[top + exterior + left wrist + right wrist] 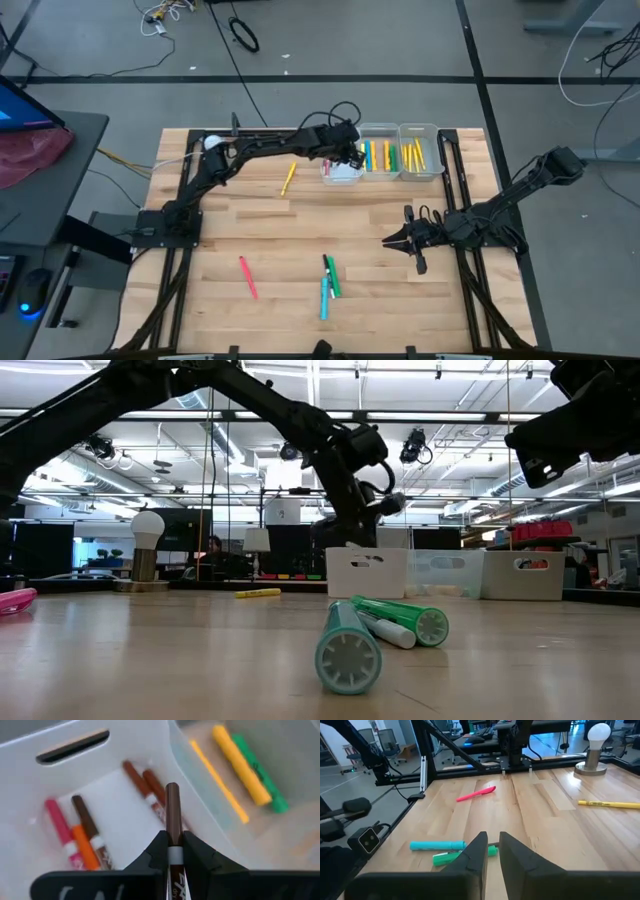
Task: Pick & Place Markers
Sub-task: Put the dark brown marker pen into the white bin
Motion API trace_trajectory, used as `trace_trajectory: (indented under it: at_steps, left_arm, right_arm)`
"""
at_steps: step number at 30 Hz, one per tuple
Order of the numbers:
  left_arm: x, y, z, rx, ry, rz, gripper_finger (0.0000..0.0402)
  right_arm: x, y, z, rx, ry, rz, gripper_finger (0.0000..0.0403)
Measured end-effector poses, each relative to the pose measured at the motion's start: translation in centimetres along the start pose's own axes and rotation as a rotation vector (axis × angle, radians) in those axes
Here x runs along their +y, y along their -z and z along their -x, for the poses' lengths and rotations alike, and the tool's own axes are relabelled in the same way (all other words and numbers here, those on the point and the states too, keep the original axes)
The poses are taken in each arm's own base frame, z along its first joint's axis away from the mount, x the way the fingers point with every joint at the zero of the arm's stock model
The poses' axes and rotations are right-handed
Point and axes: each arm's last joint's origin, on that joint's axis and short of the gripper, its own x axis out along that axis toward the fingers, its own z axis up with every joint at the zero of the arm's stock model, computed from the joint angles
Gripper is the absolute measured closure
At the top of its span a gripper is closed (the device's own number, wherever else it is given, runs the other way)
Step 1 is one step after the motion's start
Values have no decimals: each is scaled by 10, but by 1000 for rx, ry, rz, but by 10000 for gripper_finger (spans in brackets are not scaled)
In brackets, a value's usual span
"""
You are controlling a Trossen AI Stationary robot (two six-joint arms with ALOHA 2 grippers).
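We see the left gripper (172, 851) clamped on a thin brown marker (173, 815) above the white plastic bin (341, 176) at upper centre; the right gripper (398, 241), nearly closed and empty, hovers over the wooden counter (280, 240) at centre right; cyan and green markers (328, 280) lie at lower centre.

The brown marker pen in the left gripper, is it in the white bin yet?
Not yet: the brown marker pen is clamped in the left gripper, above the white bin.

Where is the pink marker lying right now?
In the high view the pink marker lies alone on the wooden table, near the front on the left side, well left of the green marker and cyan marker.
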Motion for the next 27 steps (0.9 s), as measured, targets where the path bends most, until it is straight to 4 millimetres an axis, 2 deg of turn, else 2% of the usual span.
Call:
trace_trajectory:
  at_steps: [6,16,27]
  left_arm:
    - [6,4,-11,-23,-85,38,357]
    - [5,3,-10,-65,-104,100,352]
    - [-28,30,-15,-244,-213,101,350]
  right_arm:
    - [0,1,0,6,2,2,353]
    - [0,1,0,14,3,5,353]
    - [0,1,0,13,3,-3,353]
